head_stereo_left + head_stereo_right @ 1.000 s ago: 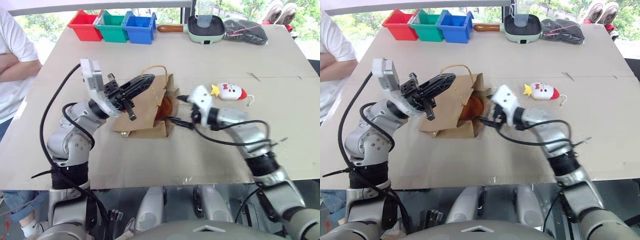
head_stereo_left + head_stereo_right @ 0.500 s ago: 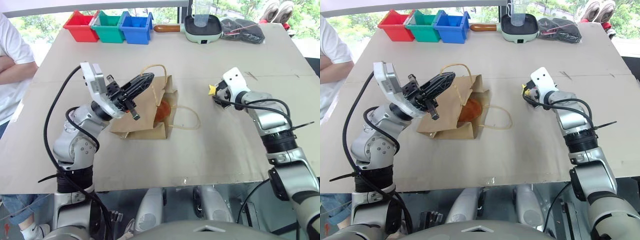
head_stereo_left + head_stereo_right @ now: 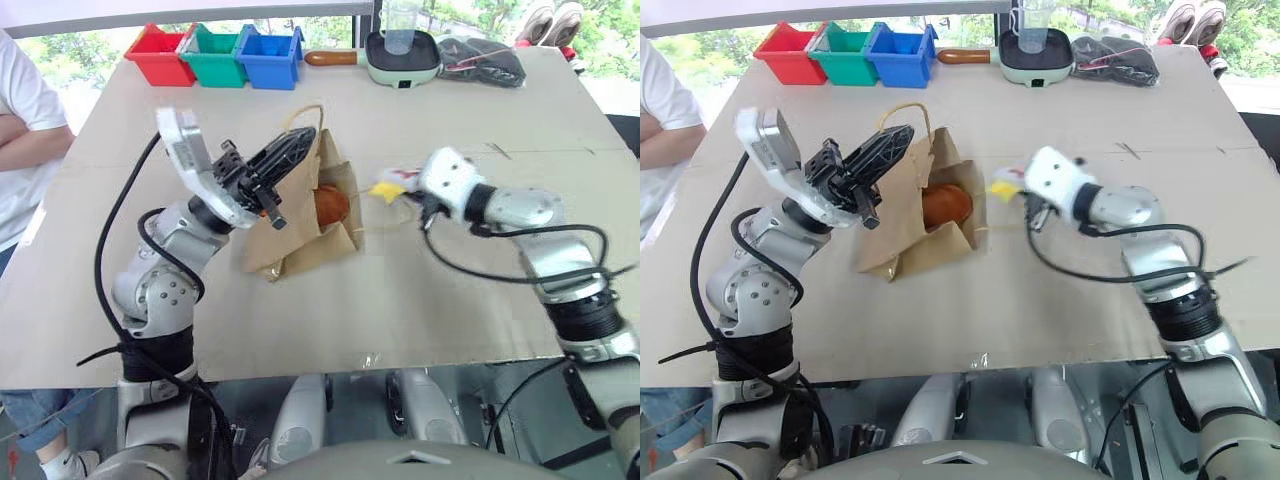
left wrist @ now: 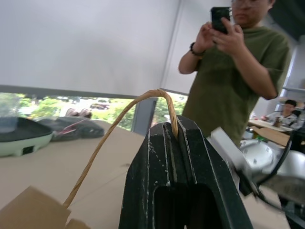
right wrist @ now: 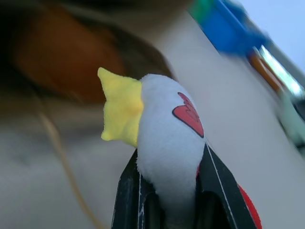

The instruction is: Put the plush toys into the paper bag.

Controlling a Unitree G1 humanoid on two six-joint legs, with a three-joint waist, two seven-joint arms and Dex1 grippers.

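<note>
From the head views, the right gripper (image 3: pixel 400 195) has come back from the right part of the table (image 3: pixel 420 300) and now carries the white toy (image 3: pixel 388 187) just beside the paper bag's (image 3: pixel 300 215) mouth; a moment ago it was reaching over that toy well apart from the bag. The brown toy (image 3: pixel 330 205) already sits inside, so only this one is left.

In the left wrist view, the left gripper (image 4: pixel 174 131) stays clenched on the bag's handle (image 4: pixel 119 126), lifting the bag more upright than before.

In the right wrist view, the fingers (image 5: pixel 217 179) pinch the white toy's body.
</note>
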